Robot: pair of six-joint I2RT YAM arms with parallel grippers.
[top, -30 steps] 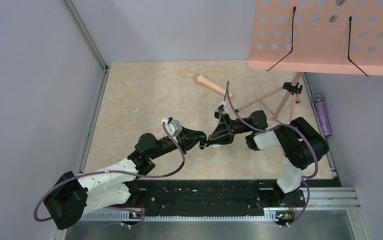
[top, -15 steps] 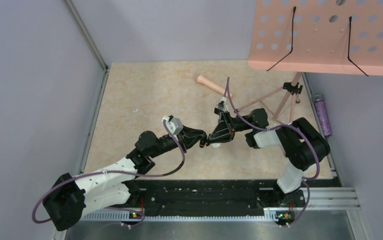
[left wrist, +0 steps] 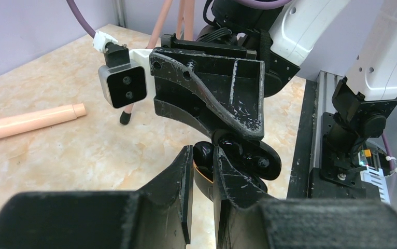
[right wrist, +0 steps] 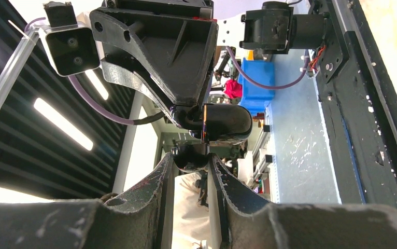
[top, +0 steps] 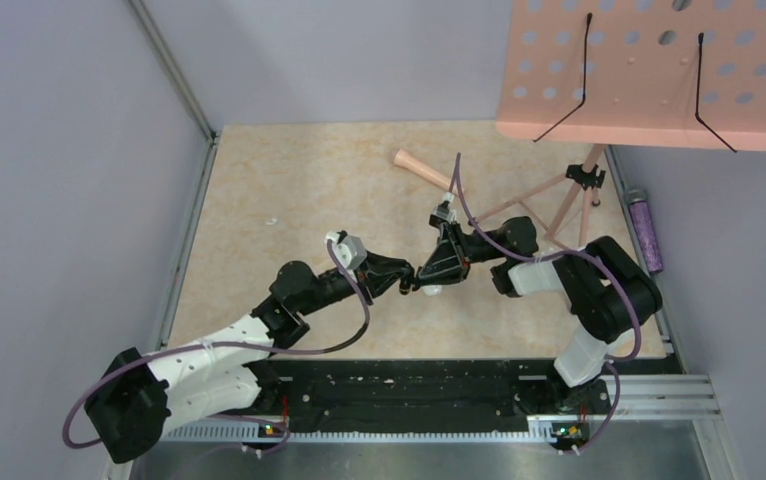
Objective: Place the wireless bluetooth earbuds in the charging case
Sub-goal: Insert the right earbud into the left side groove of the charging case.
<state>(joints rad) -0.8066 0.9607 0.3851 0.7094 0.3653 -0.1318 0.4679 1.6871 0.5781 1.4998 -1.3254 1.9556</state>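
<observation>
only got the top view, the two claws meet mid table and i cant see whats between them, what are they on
observer: The left wrist view shows a glossy black charging case between them.
operator: is the left claw gripping it
observer: Yes, the left claw is shut on one rounded half, with an orange edge showing in its grip.
operator: and the right
observer: In the right wrist view the right claw is shut on the other rounded half, and the two halves look swung apart.
</observation>
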